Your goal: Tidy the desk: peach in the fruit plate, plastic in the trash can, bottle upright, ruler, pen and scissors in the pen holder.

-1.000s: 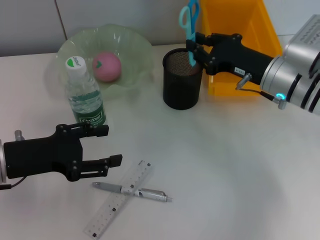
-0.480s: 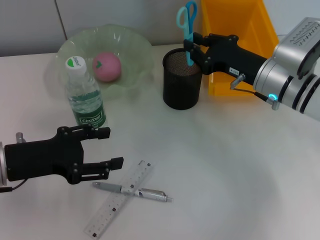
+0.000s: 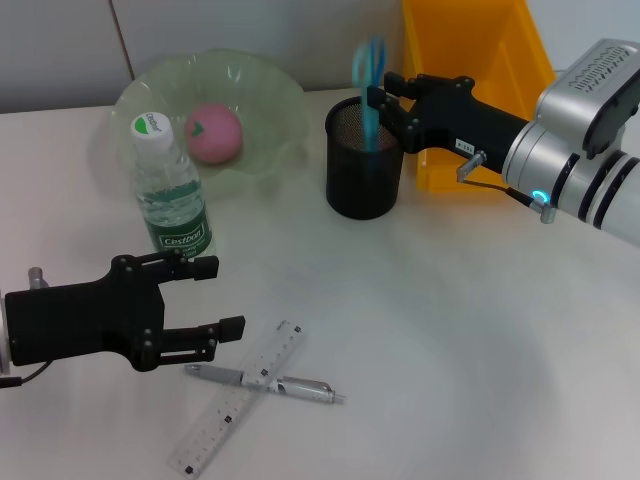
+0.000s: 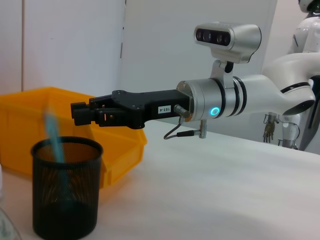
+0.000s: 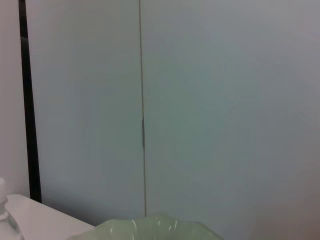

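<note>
The teal scissors (image 3: 368, 75) stand blurred in the black mesh pen holder (image 3: 363, 165), handles sticking out, apart from my right gripper (image 3: 385, 98), which hovers nearly closed at the holder's rim. From the left wrist view the scissors (image 4: 52, 135) lean inside the pen holder (image 4: 65, 192), left of the right gripper (image 4: 80, 112). My left gripper (image 3: 215, 297) is open well above the table, close to the crossed ruler (image 3: 238, 398) and pen (image 3: 265, 382). The bottle (image 3: 170, 195) stands upright. The pink peach (image 3: 213, 132) lies in the green fruit plate (image 3: 270, 90). Some plastic is in view.
An orange bin (image 3: 480, 60) stands behind the pen holder, under my right arm. The bottle is between the plate and my left gripper. The right wrist view shows a wall panel and the plate's rim (image 5: 150, 225).
The scissors left the right gripper's fingers and dropped lower into the pen holder. The right gripper shifted slightly left. The left gripper barely moved.
</note>
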### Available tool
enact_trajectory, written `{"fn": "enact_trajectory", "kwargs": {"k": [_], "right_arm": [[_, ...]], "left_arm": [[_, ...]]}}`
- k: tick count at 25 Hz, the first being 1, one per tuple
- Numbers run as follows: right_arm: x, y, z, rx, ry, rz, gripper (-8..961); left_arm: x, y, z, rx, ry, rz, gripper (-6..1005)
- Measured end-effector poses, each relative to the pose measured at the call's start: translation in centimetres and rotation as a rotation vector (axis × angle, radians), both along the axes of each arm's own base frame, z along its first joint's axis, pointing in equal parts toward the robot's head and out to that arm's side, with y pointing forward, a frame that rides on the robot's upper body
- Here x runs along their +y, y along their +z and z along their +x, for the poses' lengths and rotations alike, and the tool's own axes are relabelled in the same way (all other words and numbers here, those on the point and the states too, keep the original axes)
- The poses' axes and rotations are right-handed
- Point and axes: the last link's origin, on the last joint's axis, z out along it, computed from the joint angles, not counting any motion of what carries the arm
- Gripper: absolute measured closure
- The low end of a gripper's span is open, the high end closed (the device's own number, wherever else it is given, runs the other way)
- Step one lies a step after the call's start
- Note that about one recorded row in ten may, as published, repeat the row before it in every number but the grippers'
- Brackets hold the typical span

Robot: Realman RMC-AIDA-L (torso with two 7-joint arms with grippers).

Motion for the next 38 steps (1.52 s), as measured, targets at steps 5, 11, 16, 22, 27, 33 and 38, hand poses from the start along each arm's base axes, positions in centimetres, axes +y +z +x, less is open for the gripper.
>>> {"fn": "enact_trajectory", "kwargs": {"k": [5, 11, 16, 22, 27, 33, 38], "right_arm": [[0.0, -0.1, 0.2, -0.008, -0.009, 0.001, 717], [-0.1, 0.0, 0.0, 0.005, 0.004, -0.001, 695], [-0.5, 0.2, -0.5, 0.035, 0.038, -0.010, 659], [-0.4, 0.3, -0.4, 0.044, 0.029, -0.011, 502], [-0.3, 0.4, -0.4, 0.046, 0.025, -0.007, 369], [-0.3, 0.5, -0.3, 0.054, 0.018, -0.009, 241], [-1.3, 1.9, -0.8, 0.147, 0.037, -0.117, 214]], "left_arm": [[0.0, 0.0, 0.0, 0.000, -0.001, 0.001, 202], [0.0, 0.1, 0.0, 0.001, -0.003, 0.005, 202], [0.1, 0.2, -0.1, -0.003, 0.000, 0.013, 202], [0.0, 0.2, -0.2, -0.003, 0.001, 0.015, 202], [0.1, 0.3, -0.2, -0.002, -0.001, 0.017, 202], [0.1, 0.3, -0.2, -0.002, 0.000, 0.019, 202], [0.1, 0.4, -0.2, -0.006, 0.005, 0.024, 202]]}}
